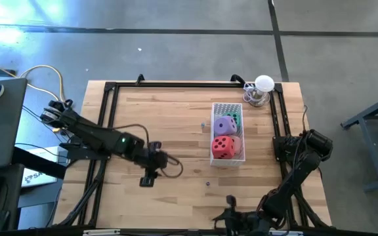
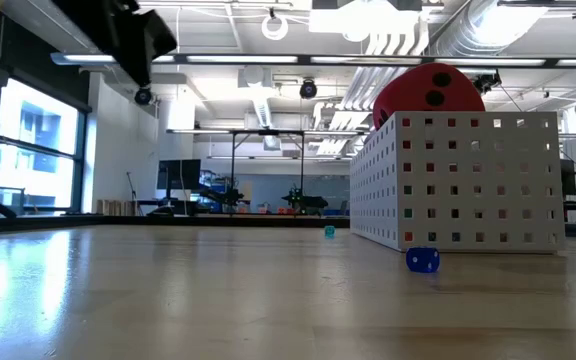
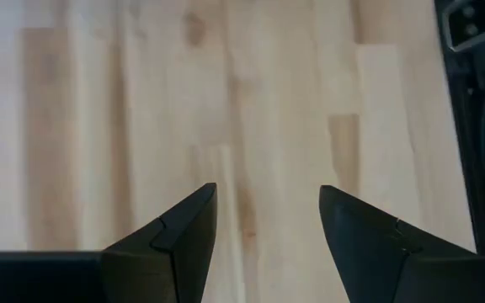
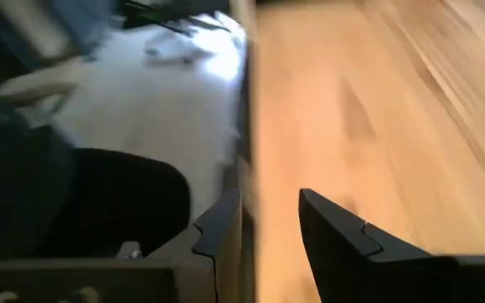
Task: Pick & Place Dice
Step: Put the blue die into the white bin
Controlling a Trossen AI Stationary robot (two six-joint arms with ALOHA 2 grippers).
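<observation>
The left claw [image 1: 151, 177] is hovering over bare wood near the middle of the worktop [image 1: 163, 124], toward the left side, its fingers standing apart and holding nothing. The large dice are sitting well away from it, toward the right edge, inside a white perforated basket [image 1: 228, 108]. The red die [image 1: 224, 147] is lying at the basket's near end, the purple die [image 1: 225, 124] behind it, the green die [image 1: 234, 120] showing at the purple one's far right side, and the pink die [image 1: 236, 143] partly visible at the red one's right.

The right claw [image 1: 231, 204] is moving at the near edge of the worktop; its fingers [image 4: 335, 231] are parted and empty in the right wrist view.

The low view is showing the basket wall [image 2: 458, 180] with only the red die [image 2: 428, 90] rising above the rim, plus a small blue die [image 2: 423, 260] lying just in front of the basket and a small teal die [image 2: 329, 231] farther back. The left wrist view is showing only bare wood between the left claw's fingers [image 3: 183, 231].

A white-topped object [image 1: 262, 88] is standing at the far right corner.
</observation>
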